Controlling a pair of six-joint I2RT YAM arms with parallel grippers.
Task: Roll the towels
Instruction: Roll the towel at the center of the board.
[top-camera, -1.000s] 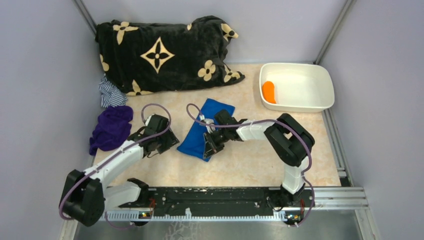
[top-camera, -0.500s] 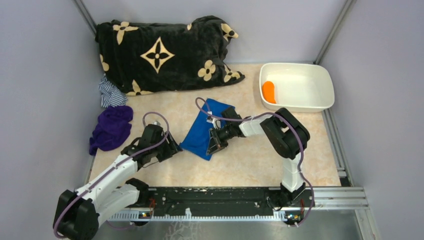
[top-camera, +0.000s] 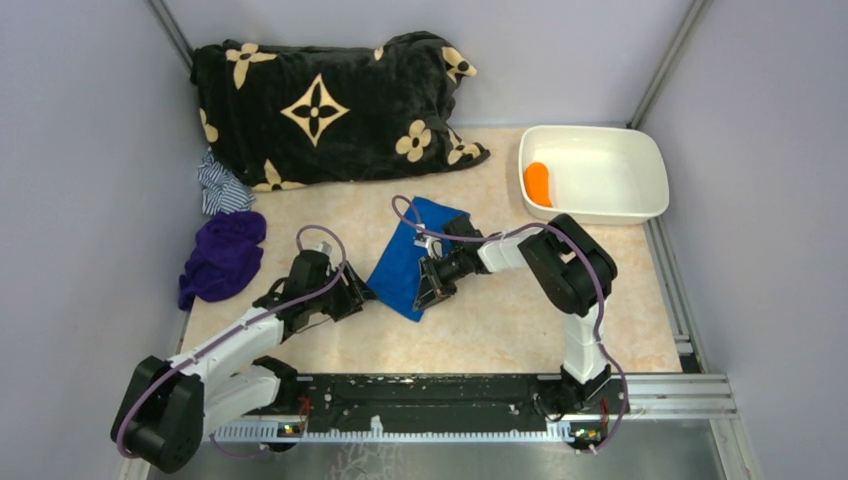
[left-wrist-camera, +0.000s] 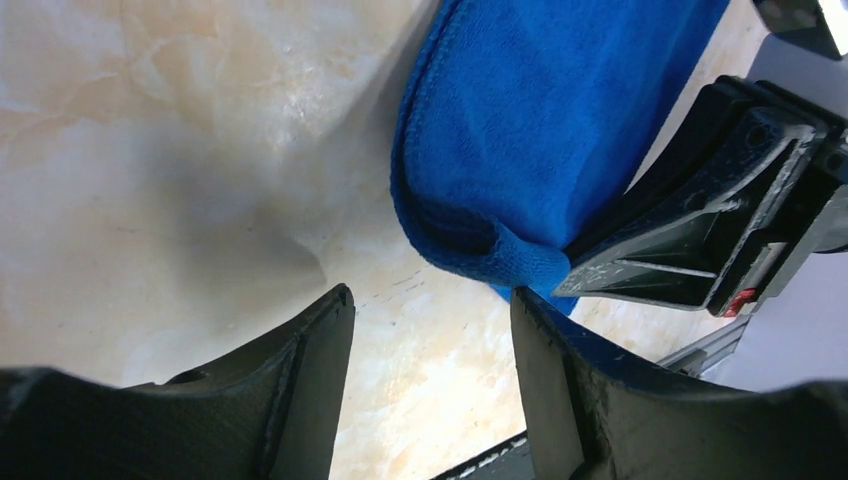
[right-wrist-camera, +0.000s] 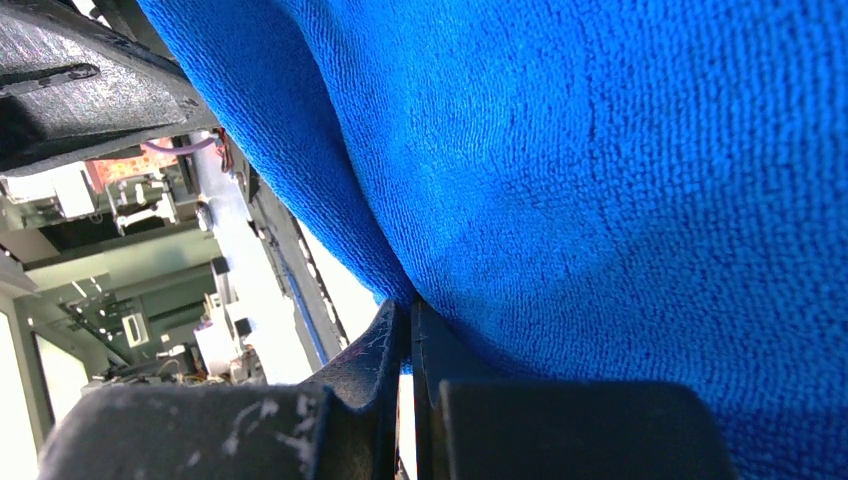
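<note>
The blue towel (top-camera: 405, 265) lies folded lengthwise on the marble table top, running from back right to near left. My right gripper (top-camera: 430, 285) is shut on its near corner; in the right wrist view the closed jaws (right-wrist-camera: 410, 305) pinch the blue towel (right-wrist-camera: 600, 150) at its hem. My left gripper (top-camera: 350, 292) is open just left of that near end. In the left wrist view its fingertips (left-wrist-camera: 430, 295) frame bare table, with the blue towel (left-wrist-camera: 540, 110) bulging just ahead and the right gripper (left-wrist-camera: 690, 240) beside it. The orange towel (top-camera: 538, 183) lies rolled in the white tub (top-camera: 600, 215).
A black plush blanket (top-camera: 320, 105) with tan flowers fills the back left. A striped cloth (top-camera: 220, 185) and a purple cloth (top-camera: 222, 255) lie along the left wall. The black base rail (top-camera: 430, 395) runs across the near edge.
My left gripper has moved right, up to the blue towel's near end. The right gripper drew the towel slightly back, then held still.
</note>
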